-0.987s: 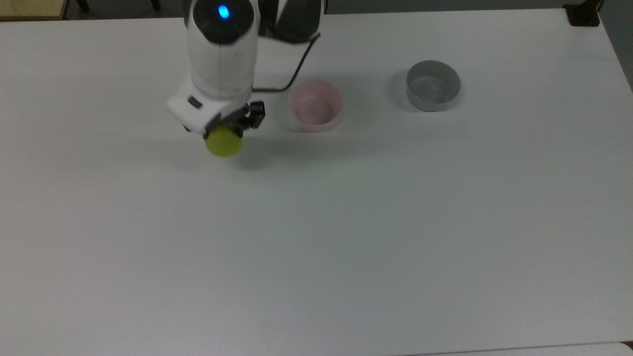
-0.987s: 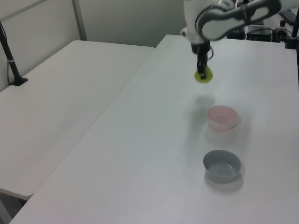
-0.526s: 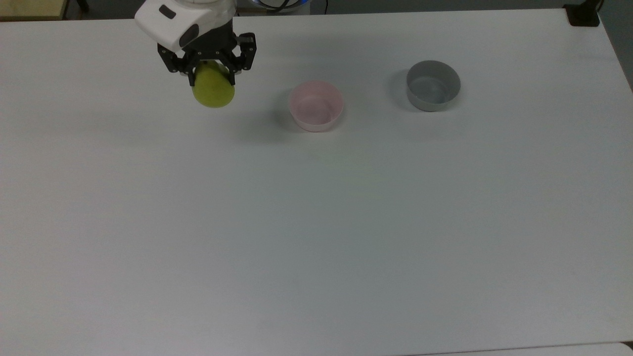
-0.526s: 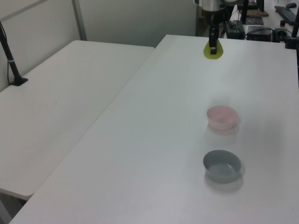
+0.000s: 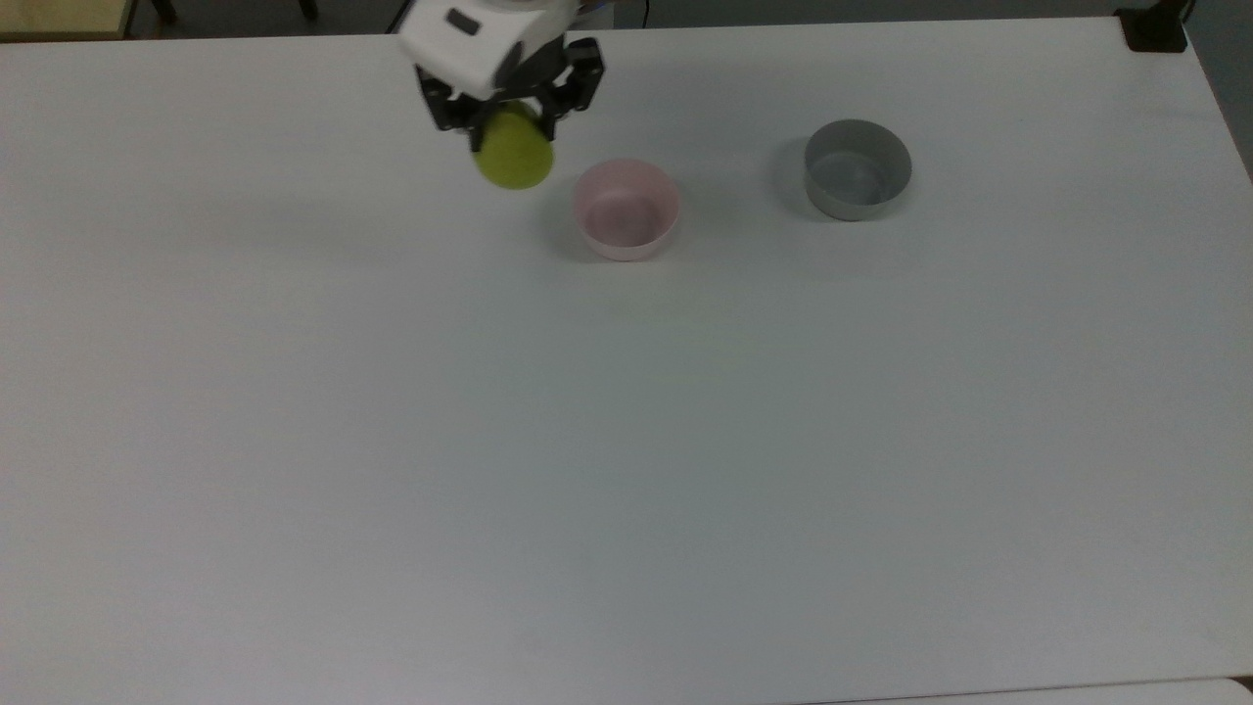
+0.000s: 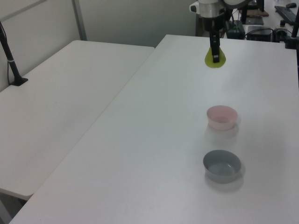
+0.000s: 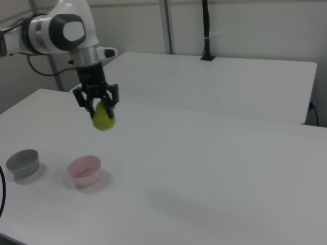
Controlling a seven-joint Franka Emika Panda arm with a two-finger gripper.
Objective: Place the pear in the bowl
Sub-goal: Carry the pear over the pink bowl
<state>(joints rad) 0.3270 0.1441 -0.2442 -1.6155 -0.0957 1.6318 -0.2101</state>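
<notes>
- Above the far edge of the worktop, the fingers of the gripper are closed on the upper part of the pear, whose rounded yellow-green body hangs below them, clear of the surface.
- Seen in the top view, the pear sits at about ten o'clock from the bowl, near its rim but not over the opening; in the right view it hangs high at roughly one o'clock from the bowl.
- By this evidence the pick-up is done and the carry is under way; what remains, as a judgement, is to bring the fruit over the pale pink bowl, lower it and let go.
- A grey bowl stands at three o'clock from the pink one in the top view, well apart from it, and both appear empty.
- Care seems needed to centre the pear over the pink rim, since a release short of it would likely send the fruit rolling across the smooth surface.
- The worktop is plain white; a second white table adjoins it at nine o'clock in the left view, with a black stand clamped near its edge and pale partition walls behind.
</notes>
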